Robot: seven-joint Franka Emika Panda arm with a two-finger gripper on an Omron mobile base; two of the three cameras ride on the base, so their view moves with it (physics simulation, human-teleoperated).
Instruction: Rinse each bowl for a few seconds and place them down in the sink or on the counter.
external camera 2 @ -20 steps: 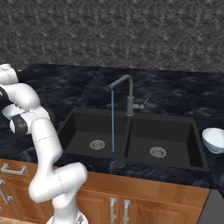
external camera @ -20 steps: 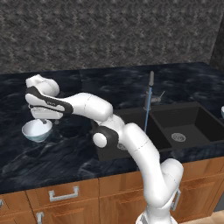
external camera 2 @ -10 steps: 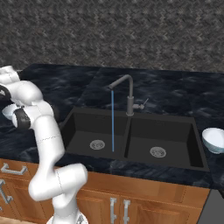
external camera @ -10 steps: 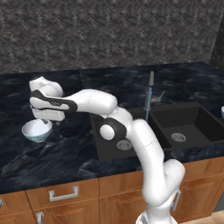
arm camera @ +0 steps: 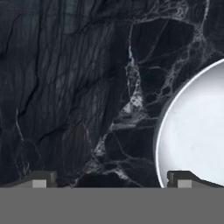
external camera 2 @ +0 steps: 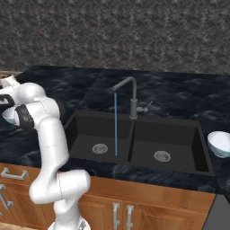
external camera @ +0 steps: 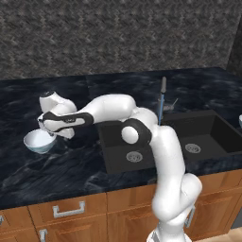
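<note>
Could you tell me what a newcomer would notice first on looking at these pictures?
Probably the white arm stretched far across the black counter, its open pincer at the rim of a pale bowl left of the sink. Next comes the thin blue stream of water running from the faucet into the left basin. A second bowl sits on the counter at the sink's right end.
</note>
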